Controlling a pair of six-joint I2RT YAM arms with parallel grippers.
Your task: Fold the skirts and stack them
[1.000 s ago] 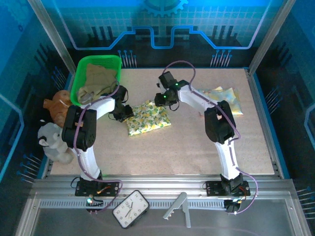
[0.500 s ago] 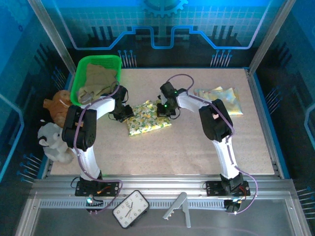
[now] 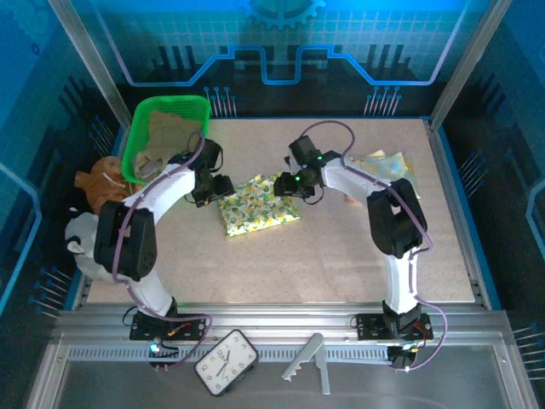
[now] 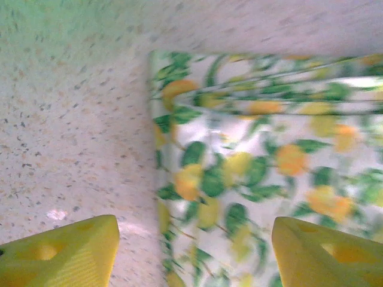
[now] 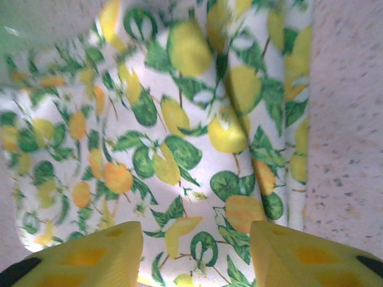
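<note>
On a speckled beige worktop point(image 3: 341, 256), a folded yellow-green lemon-print cloth skirt point(image 3: 258, 204) lies near the middle, long axis left-right, right end angled farther back. The left gripper point(image 3: 213, 184) and right gripper point(image 3: 290, 181) flank it, jaws spread, empty.

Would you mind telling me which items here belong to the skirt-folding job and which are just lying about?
Job: floral skirt, pastel skirt, olive skirt in the green basket.
Lying about: brown plush toy, white plush toy, clock.
</note>
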